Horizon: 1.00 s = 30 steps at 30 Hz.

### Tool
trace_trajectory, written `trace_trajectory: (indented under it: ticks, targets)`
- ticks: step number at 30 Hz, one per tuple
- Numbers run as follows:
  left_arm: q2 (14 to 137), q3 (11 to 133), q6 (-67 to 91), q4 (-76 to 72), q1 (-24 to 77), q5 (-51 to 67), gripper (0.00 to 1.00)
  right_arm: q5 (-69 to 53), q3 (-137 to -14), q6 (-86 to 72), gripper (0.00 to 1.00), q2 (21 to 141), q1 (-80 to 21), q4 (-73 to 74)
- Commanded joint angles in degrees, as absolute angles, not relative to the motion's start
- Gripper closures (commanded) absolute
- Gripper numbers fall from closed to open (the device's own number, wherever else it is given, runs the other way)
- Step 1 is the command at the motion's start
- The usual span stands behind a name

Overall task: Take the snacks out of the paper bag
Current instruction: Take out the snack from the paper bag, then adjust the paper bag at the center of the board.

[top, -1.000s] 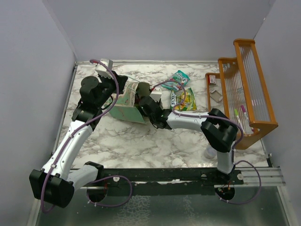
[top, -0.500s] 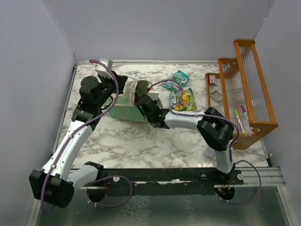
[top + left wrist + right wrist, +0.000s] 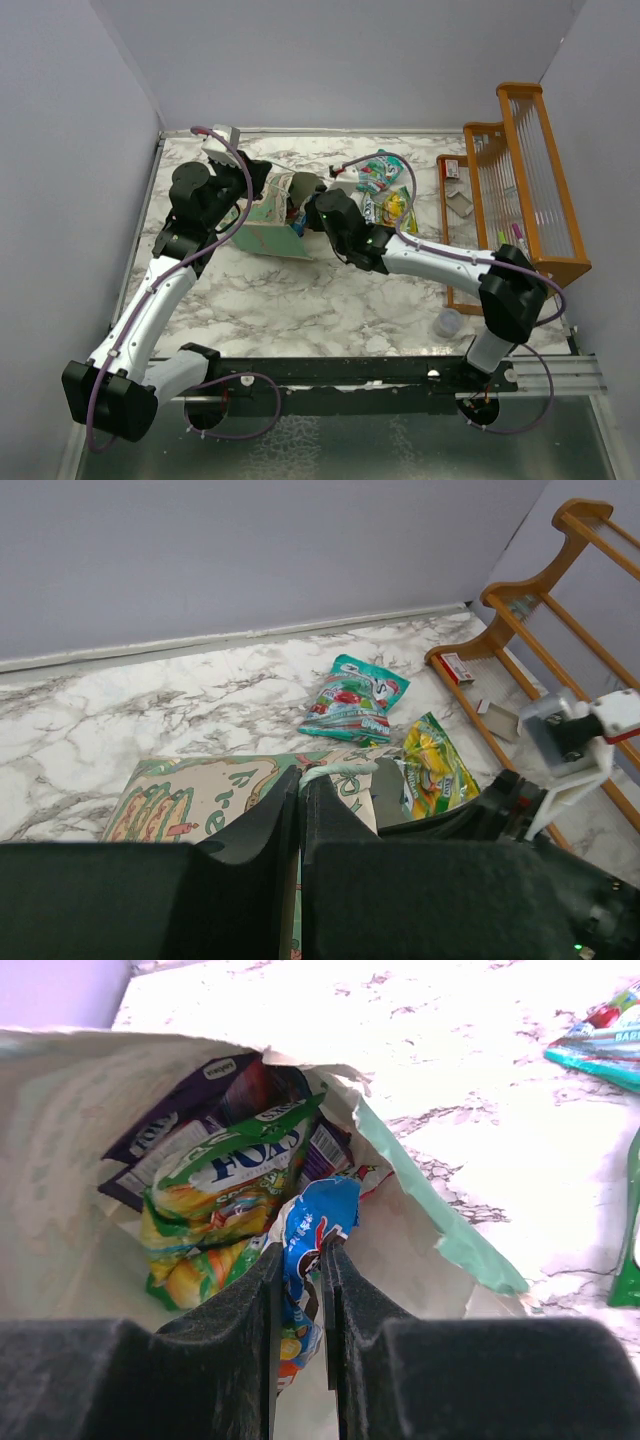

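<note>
The paper bag (image 3: 268, 228) lies on its side, mouth to the right. My left gripper (image 3: 301, 780) is shut on the bag's white cord handle, above its cream printed panel (image 3: 190, 800). My right gripper (image 3: 300, 1250) sits in the bag's mouth, shut on a blue packet (image 3: 318, 1218). Deeper inside lie a green-yellow packet (image 3: 215, 1200) and a purple packet (image 3: 185, 1125). Outside, on the table right of the bag, lie a teal packet (image 3: 383, 168) and a green-yellow packet (image 3: 400, 207).
An orange wooden rack (image 3: 525, 190) stands along the right edge, with small items on its lower shelf. A small pale cup (image 3: 448, 322) sits near the right arm's base. Grey walls close in the back and both sides.
My right gripper has closed on the blue packet and has risen, still at the bag's mouth. The left arm has held still.
</note>
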<state>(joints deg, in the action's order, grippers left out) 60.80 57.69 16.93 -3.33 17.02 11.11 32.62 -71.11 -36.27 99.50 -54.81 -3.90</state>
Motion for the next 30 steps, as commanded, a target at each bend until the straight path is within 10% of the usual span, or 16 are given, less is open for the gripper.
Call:
trace_trajectory:
  ticks: [1,22,30]
  targets:
    - [60.12,58.13,16.08,-3.80,17.35,10.72,1.00,31.27,-67.85,-34.41,0.80,92.93,-55.19,-2.82]
    - [60.48,58.14,16.26,-3.83,17.23,10.63,1.00,53.85,-49.53,-12.42,0.79,68.85,-53.74,-8.99]
    - [60.36,58.01,16.16,-3.97,17.23,10.79,1.00,45.57,-45.79,-27.54,0.80,74.94,-42.98,2.15]
